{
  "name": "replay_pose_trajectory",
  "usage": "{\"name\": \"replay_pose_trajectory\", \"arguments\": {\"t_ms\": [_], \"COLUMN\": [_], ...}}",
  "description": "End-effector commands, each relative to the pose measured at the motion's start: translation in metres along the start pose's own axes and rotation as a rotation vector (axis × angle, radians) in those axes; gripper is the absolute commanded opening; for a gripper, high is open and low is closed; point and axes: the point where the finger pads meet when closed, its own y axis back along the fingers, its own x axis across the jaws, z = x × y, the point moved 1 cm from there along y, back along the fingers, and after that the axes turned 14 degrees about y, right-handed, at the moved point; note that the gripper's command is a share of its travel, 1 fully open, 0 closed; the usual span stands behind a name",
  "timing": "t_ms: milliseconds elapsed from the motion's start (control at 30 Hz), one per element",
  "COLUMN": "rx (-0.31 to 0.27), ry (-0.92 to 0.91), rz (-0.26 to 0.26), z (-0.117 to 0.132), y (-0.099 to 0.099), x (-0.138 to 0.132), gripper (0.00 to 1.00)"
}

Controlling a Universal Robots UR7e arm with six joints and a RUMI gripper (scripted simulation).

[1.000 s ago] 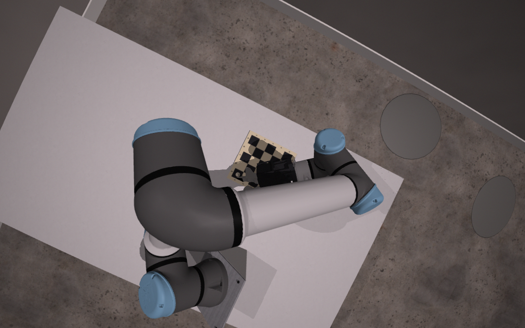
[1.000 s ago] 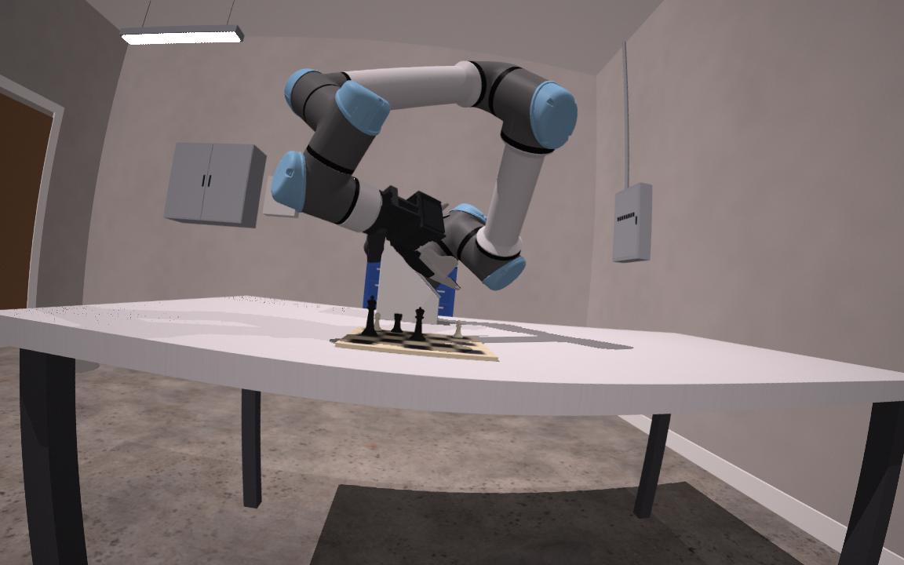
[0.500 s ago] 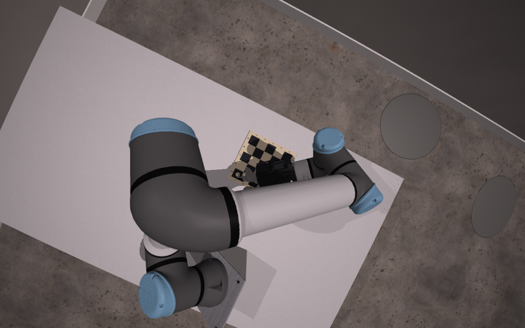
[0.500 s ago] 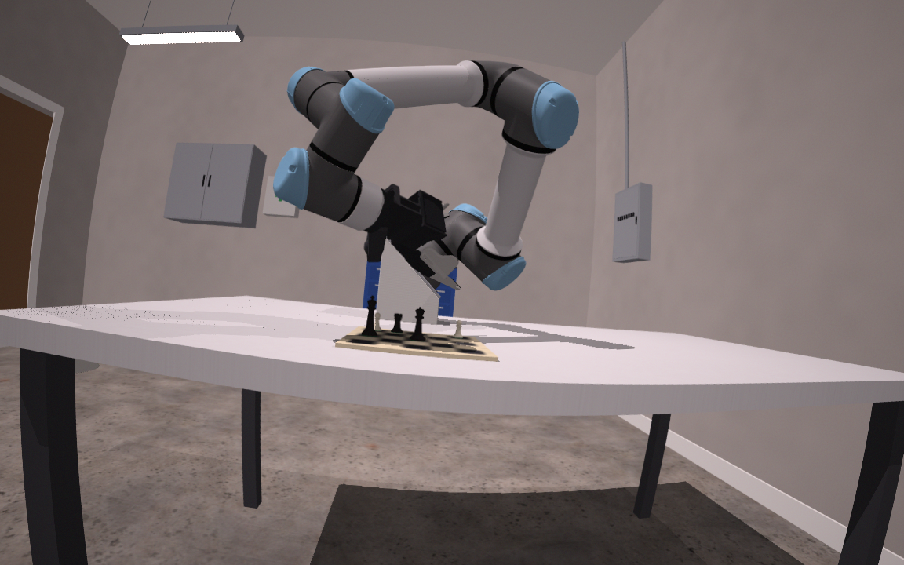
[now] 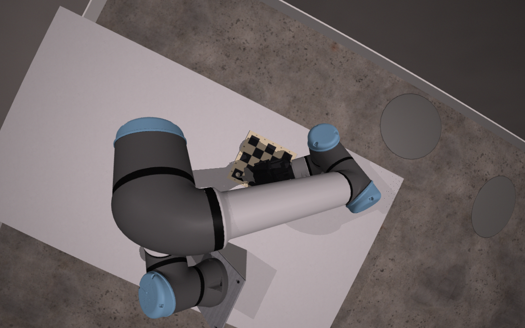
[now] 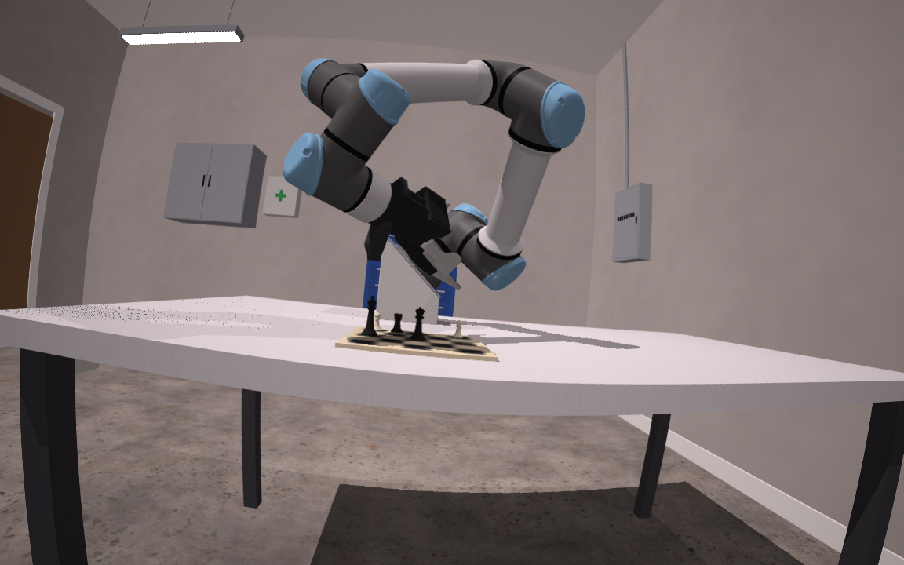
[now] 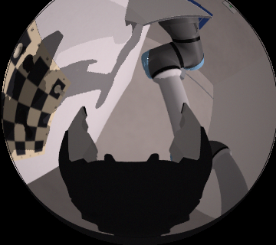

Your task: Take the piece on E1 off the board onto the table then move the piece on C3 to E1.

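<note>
The chessboard [image 5: 250, 132] [image 6: 417, 350] [image 7: 37, 40] lies on the white table. In the exterior view, a tall black piece [image 6: 371, 322], a black rook [image 6: 397, 323], another tall black piece [image 6: 418, 327], a white piece [image 6: 377, 322] behind the first, and a white pawn [image 6: 458, 329] [image 7: 58, 89] stand upright. The square letters and numbers are too small to read, so I cannot tell which pieces are on E1 and C3. My gripper [image 6: 449, 289] [image 7: 133, 105] is open and empty, tilted, above and beyond the board in the exterior view. In the top view it and the arm hide part of the board.
The white table [image 5: 72, 81] [image 6: 652, 362] extends around the board. The grey robot stand [image 6: 406, 291] [image 7: 161, 5] is behind the board in the exterior view. The arm's pale link [image 5: 289, 203] passes over the table beside the board. Arm shadows fall across the board and table.
</note>
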Motion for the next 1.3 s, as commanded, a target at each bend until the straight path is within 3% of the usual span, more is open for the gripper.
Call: {"name": "replay_pose_trajectory", "arguments": {"t_ms": [0, 500, 933, 1000, 1267], "rx": [0.048, 0.262, 0.588, 0.588, 0.843], "ry": [0.031, 0.161, 0.345, 0.345, 0.475], "rz": [-0.005, -0.009, 0.019, 0.019, 0.070], "z": [-0.001, -0.006, -0.006, -0.006, 0.003], "y": [0.000, 0.001, 0.016, 0.016, 0.034], "x": [0.001, 0.004, 0.006, 0.006, 0.009], "gripper": [1.00, 1.00, 1.00, 1.00, 1.00]}}
